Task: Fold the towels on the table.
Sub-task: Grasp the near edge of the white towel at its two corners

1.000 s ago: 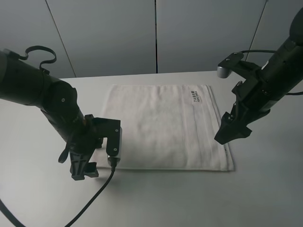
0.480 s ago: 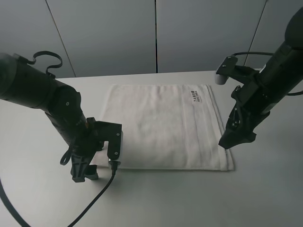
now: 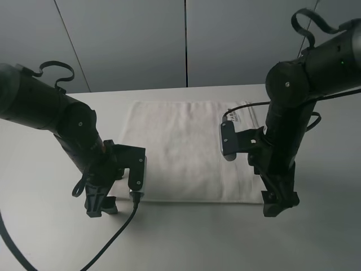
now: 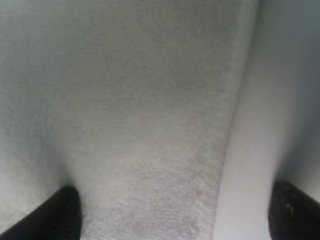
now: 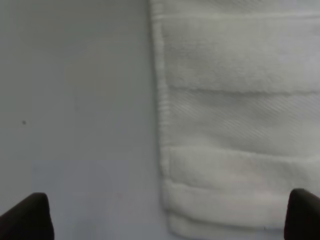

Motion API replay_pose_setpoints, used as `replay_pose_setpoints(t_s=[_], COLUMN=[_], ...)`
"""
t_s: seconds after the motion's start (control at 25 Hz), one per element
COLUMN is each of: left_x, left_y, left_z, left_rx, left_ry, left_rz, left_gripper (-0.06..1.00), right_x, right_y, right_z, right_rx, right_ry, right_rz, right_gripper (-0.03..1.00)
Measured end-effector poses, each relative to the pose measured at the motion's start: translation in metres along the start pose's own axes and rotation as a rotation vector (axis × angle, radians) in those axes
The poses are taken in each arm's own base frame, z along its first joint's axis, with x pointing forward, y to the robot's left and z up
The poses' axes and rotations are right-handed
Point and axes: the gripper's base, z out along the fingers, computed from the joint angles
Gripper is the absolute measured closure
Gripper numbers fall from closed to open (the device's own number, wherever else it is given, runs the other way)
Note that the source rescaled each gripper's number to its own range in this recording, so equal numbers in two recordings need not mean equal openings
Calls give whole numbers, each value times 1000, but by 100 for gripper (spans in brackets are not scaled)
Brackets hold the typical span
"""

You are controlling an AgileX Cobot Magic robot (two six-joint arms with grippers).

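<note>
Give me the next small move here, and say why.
Probably close the left gripper and right gripper on the towel's near corners. Both stand open and low there, each with a towel edge between its fingers, and the towel lies flat, not yet folded.

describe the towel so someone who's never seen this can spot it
On the white table before the grey wall, look between the left arm and the right arm. The towel lies spread there: a white terry rectangle, the only soft thing, with woven stripe bands near one edge.
</note>
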Motion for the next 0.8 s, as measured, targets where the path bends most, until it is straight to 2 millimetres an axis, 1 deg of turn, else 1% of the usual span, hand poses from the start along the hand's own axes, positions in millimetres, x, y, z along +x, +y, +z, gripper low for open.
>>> replay_pose_setpoints(t_s=[0.08, 0.32, 0.6, 0.8], left_x=[0, 0, 0, 0], left_y=[0, 0, 0, 0], left_z=[0, 0, 0, 0], left_rx=[0, -2, -2, -3], left_ry=[0, 0, 0, 0], left_rz=[0, 2, 2, 3], left_gripper=[-2, -2, -2, -2], right_x=[-2, 1, 11, 14], right_y=[-1, -3, 9, 12], right_z=[5, 10, 29, 34], right_rx=[3, 31, 61, 97], right_ry=[11, 32, 33, 15], right_rz=[-10, -29, -43, -49], right_gripper=[-3, -3, -3, -3])
